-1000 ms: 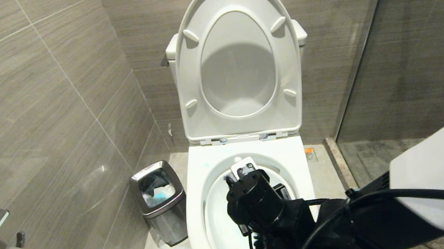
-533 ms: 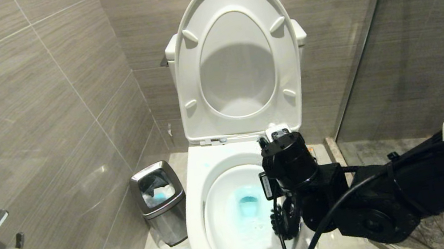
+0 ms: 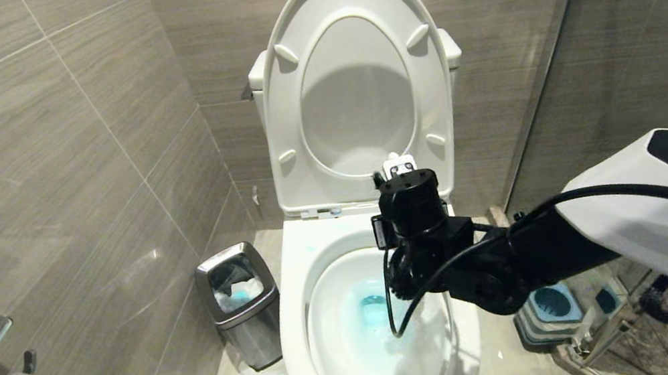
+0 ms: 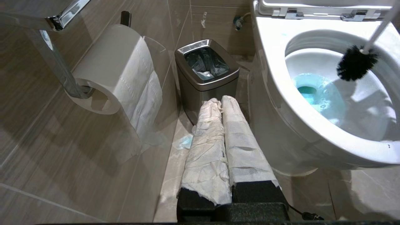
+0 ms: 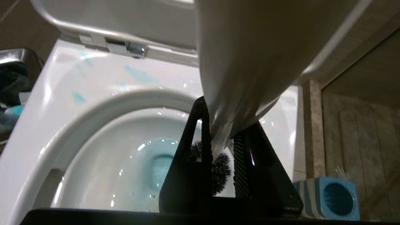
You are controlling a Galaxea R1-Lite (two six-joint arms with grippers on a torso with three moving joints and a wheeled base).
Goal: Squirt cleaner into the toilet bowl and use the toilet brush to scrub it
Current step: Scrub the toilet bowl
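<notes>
**Blue water, brush held above the bowl**

Blue cleaner (image 3: pixel 373 306) sat in your toilet bowl (image 3: pixel 293 330). Your right tool (image 5: pixel 222 147) was clamped on the toilet brush (image 4: pixel 356 64), its black head above the water. Your left tool (image 4: pixel 222 101) stayed together near the bin (image 4: pixel 204 73).

No text, label, brand, number or sign can be read in any view. The toilet bowl (image 3: pixel 295 330), its raised seat and lid, the steel waste bin (image 3: pixel 243 304) and the striped blue holder (image 5: pixel 328 198) all show plain surfaces without lettering. A small orange patch on the floor (image 3: pixel 467 230) beside the bowl is too small to tell whether it carries writing.
</notes>
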